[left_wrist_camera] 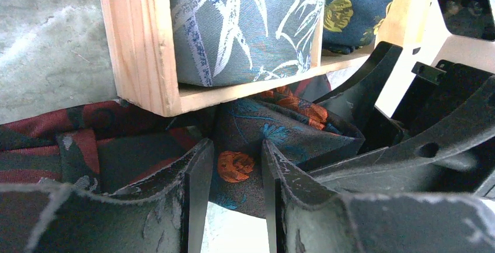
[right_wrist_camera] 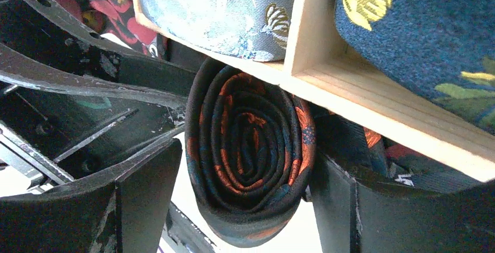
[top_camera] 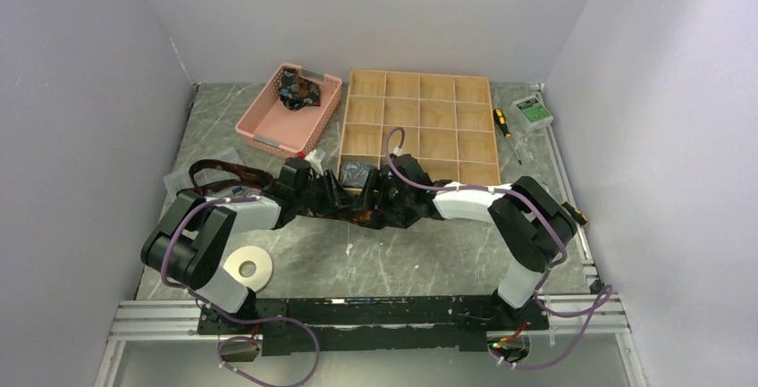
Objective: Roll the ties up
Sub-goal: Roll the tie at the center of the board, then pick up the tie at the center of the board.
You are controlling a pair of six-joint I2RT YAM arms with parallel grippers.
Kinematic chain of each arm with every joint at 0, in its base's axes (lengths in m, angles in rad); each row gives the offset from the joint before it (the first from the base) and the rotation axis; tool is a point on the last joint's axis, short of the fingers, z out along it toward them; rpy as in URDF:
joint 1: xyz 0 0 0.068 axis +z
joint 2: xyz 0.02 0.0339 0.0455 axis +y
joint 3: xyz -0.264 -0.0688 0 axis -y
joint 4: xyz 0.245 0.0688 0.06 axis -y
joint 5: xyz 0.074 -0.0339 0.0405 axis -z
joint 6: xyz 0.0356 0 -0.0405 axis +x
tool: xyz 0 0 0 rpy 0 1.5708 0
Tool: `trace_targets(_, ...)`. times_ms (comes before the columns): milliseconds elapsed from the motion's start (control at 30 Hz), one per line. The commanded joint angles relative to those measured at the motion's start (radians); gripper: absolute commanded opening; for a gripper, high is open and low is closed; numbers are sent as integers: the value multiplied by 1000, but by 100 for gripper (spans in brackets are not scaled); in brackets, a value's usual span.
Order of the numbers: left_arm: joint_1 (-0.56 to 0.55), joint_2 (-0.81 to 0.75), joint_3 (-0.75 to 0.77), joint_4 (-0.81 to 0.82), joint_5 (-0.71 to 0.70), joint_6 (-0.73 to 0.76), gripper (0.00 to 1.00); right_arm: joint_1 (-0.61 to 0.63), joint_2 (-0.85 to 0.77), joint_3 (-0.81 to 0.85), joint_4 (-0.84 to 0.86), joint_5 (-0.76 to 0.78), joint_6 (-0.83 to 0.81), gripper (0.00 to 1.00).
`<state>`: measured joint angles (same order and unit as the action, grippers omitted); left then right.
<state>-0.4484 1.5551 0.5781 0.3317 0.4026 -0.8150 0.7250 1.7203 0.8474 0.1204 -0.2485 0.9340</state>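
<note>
Grey marbled tabletop (top_camera: 402, 262), plain pale walls on 3 sides. At the back stands a wooden grid box (top_camera: 418, 128): pale raw timber, square compartments. Left of it is a pink plastic basket (top_camera: 268, 126) w/ slotted walls, and a bundled tie (top_camera: 297, 94) lies inside. Right of the box are a screwdriver (top_camera: 503, 122) w/ yellow-black handle & a small green-white pack (top_camera: 533, 112). White tape ring (top_camera: 248, 268) lies flat near the left arm's elbow.

Box's near-left compartments hold rolled fabric. One is a grey-blue tie (left_wrist_camera: 245, 25), satiny, w/ pale leaf print. Past a divider sits a navy tie (right_wrist_camera: 420, 31), coarser weave, yellow flowers. Maroon tie (top_camera: 223, 172) trails flat across the table to the left, reaching the box's near corner in the left wrist view.

Dark tie (right_wrist_camera: 251, 165), black w/ orange flowers & teal flecks, sits just in front of the box's near wall, betw. both arms. One end is wound into a tight spiral, oval in section, touching that wall. Right gripper (right_wrist_camera: 245, 206) stands wide; the roll fills the gap and the fingers touch it on both sides. Left gripper (left_wrist_camera: 233, 206) is narrower, its black scuffed fingers (left_wrist_camera: 198, 189) parted before a loose fold that looks like the same tie, at an orange flower. Right gripper's fingers crowd the left wrist view & block the roll there.
</note>
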Motion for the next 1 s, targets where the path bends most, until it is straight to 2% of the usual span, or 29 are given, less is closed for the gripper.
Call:
trace_targets(0,-7,-13,4,-4,25,4,41,-1,-53,7,-19,50,-28,82)
trace_targets(167,-7,-22,-5,-7,18,1,42,3,-46,24,-64,53,-36,81)
trace_targets(533,-7,-87,-10,-85,-33,26,43,-2,-254,17,-280,201,-107,85)
trace_targets(700,-7,-110,-9,-114,-55,32,43,19,-304,36,-326,195,-131,85)
trace_targets(967,-7,-133,-26,-126,-51,32,43,59,-211,64,-284,176,-156,73)
